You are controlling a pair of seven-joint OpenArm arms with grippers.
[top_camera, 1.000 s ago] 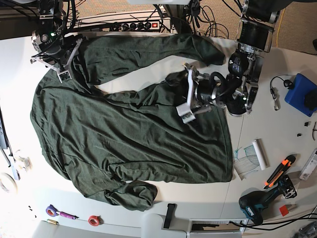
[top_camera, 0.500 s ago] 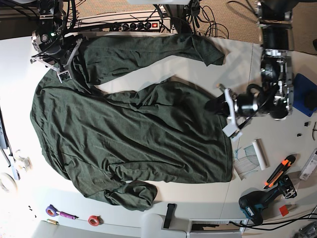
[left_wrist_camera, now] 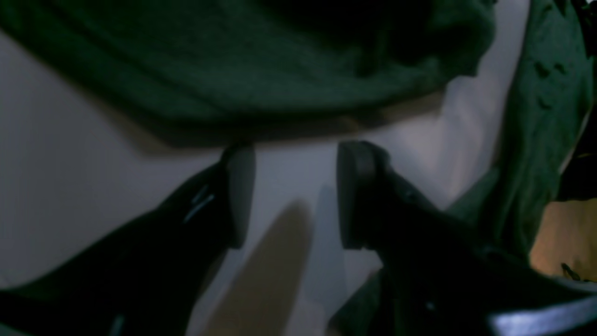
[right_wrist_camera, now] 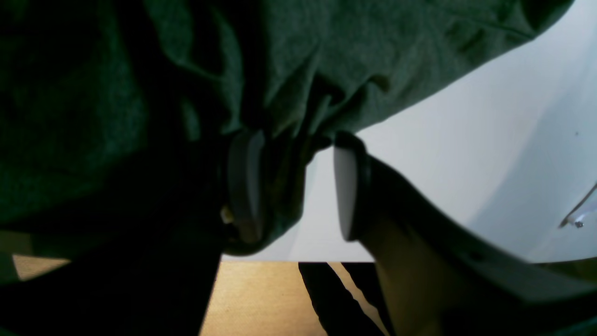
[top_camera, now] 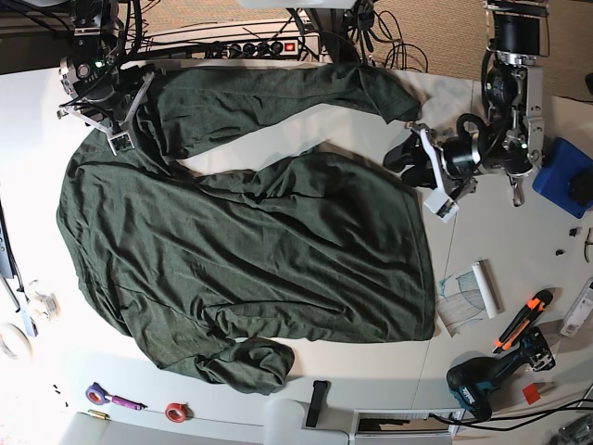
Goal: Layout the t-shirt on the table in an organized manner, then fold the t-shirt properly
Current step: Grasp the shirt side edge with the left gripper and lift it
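Along the near edge of the white bench lie a red tape roll, a purple object just beside it and a small black block. Toward the near right corner there is a dark cordless drill, with an orange knife just beyond it. A rolled paper sheet rests just beside the garment's near right corner.

The dark green t-shirt covers the middle of the bench, its body spread mostly flat with shallow wrinkles. The near sleeve is crumpled into a lump at the near edge. The far sleeve stretches along the far edge.

The left tool lies just beside the shirt's right edge, pointing at it, and is released. In its wrist view the two pads stand apart with only bare bench between them, and the cloth edge lies just past their tips. A blue case sits on the bench beyond that arm.

The right tool sits at the far left corner, on the shirt's shoulder area. In its wrist view a bunched fold hangs between the jaws, resting against one pad, while a strip of bench shows between the cloth and the other pad. The jaws are spread, not clenched. A power strip lies behind the far edge.
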